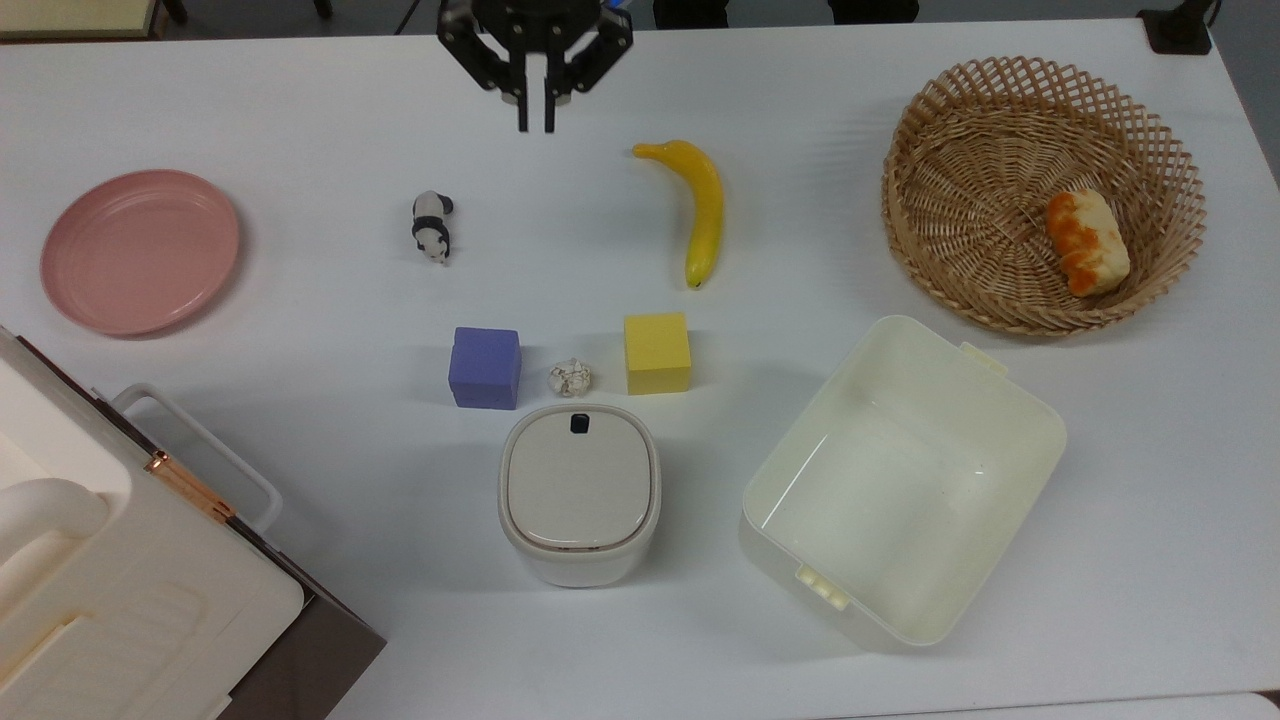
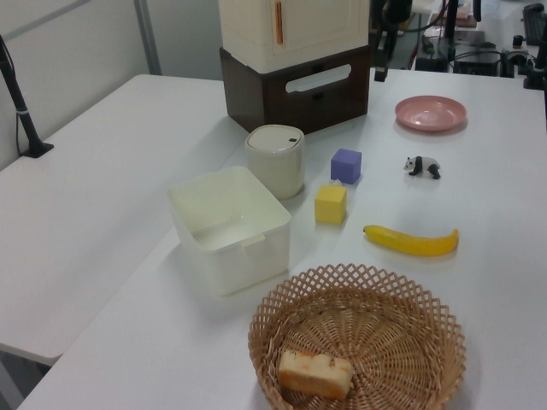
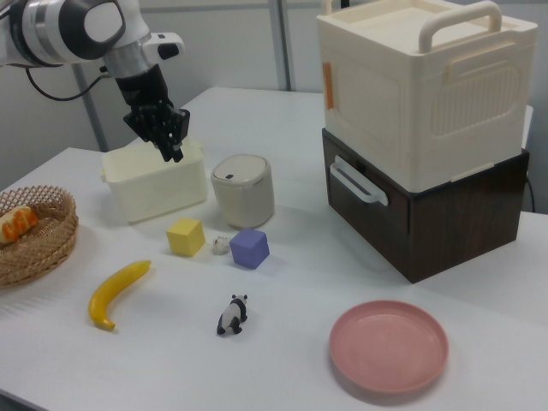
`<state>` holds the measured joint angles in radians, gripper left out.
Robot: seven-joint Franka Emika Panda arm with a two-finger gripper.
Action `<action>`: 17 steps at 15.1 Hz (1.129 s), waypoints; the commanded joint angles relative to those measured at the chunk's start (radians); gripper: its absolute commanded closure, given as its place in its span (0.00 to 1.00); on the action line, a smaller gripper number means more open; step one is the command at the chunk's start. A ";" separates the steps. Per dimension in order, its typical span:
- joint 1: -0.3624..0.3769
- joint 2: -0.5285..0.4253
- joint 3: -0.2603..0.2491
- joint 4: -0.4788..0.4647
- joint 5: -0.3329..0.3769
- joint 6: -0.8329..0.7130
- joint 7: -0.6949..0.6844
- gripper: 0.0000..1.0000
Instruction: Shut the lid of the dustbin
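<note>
In the top view, the dustbin [image 1: 578, 495] stands low in the centre of the frame on the white table [image 1: 300, 100], well apart from the gripper [image 1: 535, 125], which hangs at the top edge with its two fingers close together, a thin gap between them, holding nothing. The lid [image 1: 577, 478] lies flat and shut on the bin, its black button [image 1: 578, 424] at the edge toward the top of the frame. Just above the bin sit a purple cube [image 1: 485, 367], a small crumpled ball [image 1: 570, 377] and a yellow cube [image 1: 657, 353]. At lower right a cream tub [image 1: 900, 480] holds nothing; at upper right a wicker basket [image 1: 1040, 190] holds a piece of bread [image 1: 1087, 242].

In the left view, the bin [image 2: 275, 161] is in the upper middle, lid [image 2: 276, 137] down, the tub [image 2: 229, 226] below it and the basket [image 2: 359, 337] with the bread [image 2: 314, 373] at the bottom.

In the right view, the gripper [image 3: 174, 154] hangs at upper left, above and to the left of the bin [image 3: 243, 190], which sits at centre with the button [image 3: 220, 177] at the lid's [image 3: 241, 168] left edge.
</note>
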<state>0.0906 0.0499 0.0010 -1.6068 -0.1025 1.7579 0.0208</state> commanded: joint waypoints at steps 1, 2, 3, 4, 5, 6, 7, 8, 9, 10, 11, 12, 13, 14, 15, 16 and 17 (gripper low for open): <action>-0.003 -0.079 0.002 -0.117 0.014 0.000 0.005 0.07; -0.002 -0.081 0.002 -0.117 0.014 -0.005 0.011 0.00; -0.002 -0.085 0.002 -0.113 0.014 -0.020 0.013 0.00; -0.002 -0.091 0.001 -0.111 0.014 -0.032 0.013 0.00; 0.000 -0.102 0.002 -0.113 0.014 -0.040 0.013 0.00; 0.001 -0.110 0.002 -0.114 0.014 -0.052 0.015 0.00; 0.003 -0.117 0.002 -0.116 0.014 -0.063 0.016 0.00; 0.003 -0.119 0.002 -0.113 0.015 -0.075 0.016 0.00; 0.003 -0.120 0.002 -0.111 0.018 -0.089 0.018 0.00; 0.003 -0.124 0.002 -0.110 0.032 -0.101 0.018 0.00; 0.003 -0.127 0.004 -0.110 0.041 -0.113 0.018 0.00; 0.003 -0.134 0.002 -0.110 0.046 -0.124 0.018 0.00; 0.001 -0.137 0.002 -0.110 0.049 -0.132 0.018 0.00; -0.002 -0.139 0.001 -0.110 0.056 -0.138 0.018 0.00; -0.005 -0.137 -0.003 -0.108 0.067 -0.144 0.018 0.00; -0.006 -0.137 0.000 -0.108 0.072 -0.144 0.018 0.00; -0.003 -0.136 -0.003 -0.108 0.072 -0.144 0.018 0.00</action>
<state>0.0833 -0.0576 0.0040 -1.6860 -0.0533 1.6286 0.0231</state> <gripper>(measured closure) 0.000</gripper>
